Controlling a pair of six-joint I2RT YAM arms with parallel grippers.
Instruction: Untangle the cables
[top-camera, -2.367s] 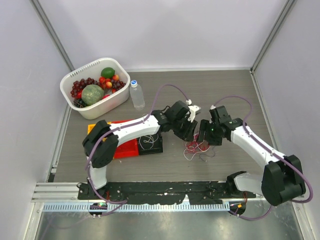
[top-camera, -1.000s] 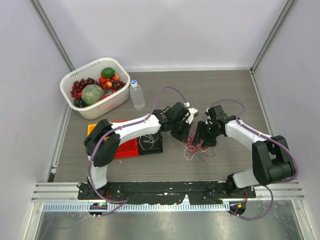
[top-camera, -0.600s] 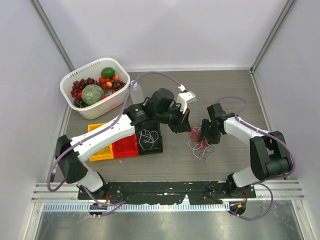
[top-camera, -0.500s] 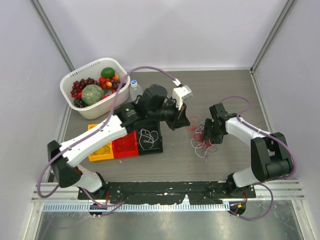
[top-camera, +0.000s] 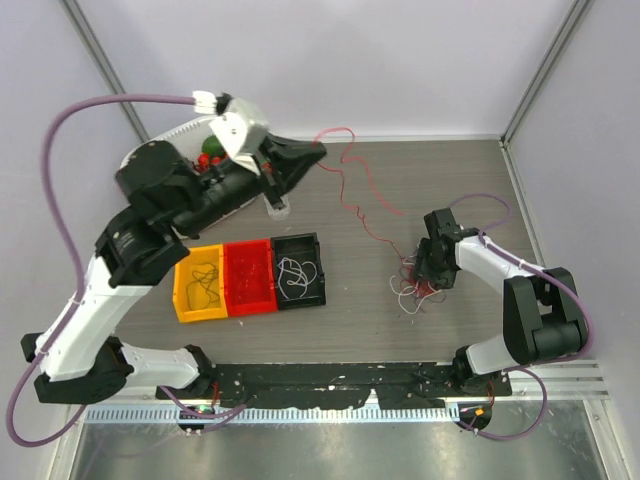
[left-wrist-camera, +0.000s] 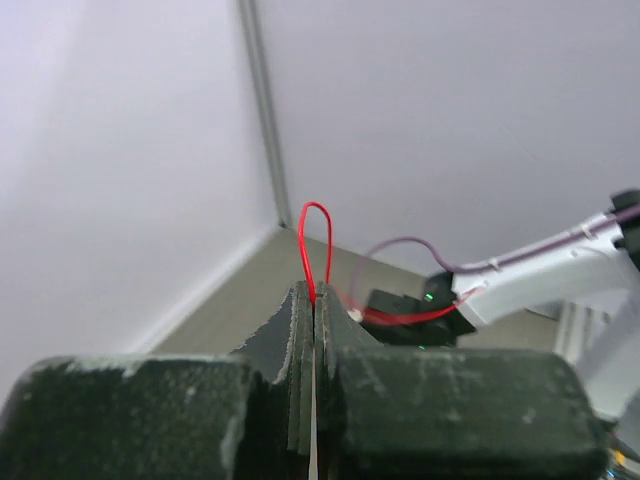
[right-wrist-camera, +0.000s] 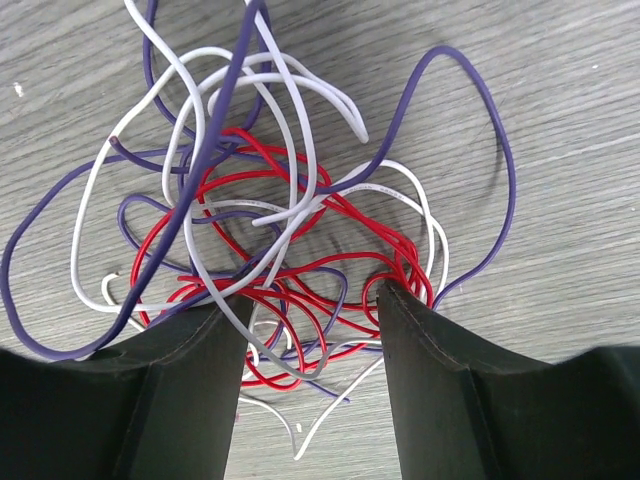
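The left tool (left-wrist-camera: 314, 300) is raised high over the back left of the desk (top-camera: 430, 180). Its two fingers are pressed together, pinching a red cable (left-wrist-camera: 315, 205), and a small loop of that cable stands up above the fingertips. From the pinch the red cable hangs through the air in a wavy line, down and to the right. There it joins a tangle of cables (top-camera: 412, 298) lying on the desk by the right arm.

The right tool (right-wrist-camera: 310, 340) sits low over this tangle with its fingers spread, one on each side of the near part of the pile. The tangle is made of red, white and purple strands looped over one another, lying on grey wood-grain.

Well to the left of the tangle, three small bins stand side by side in a row: an orange bin (top-camera: 200, 254), a red bin (top-camera: 250, 282) and a black bin (top-camera: 298, 240). A curled white cable (top-camera: 296, 275) lies in the black bin and a thin dark cable (top-camera: 205, 290) in the orange one. Behind the left arm, a white basket (top-camera: 180, 131) with fruit (top-camera: 211, 146) is mostly hidden.
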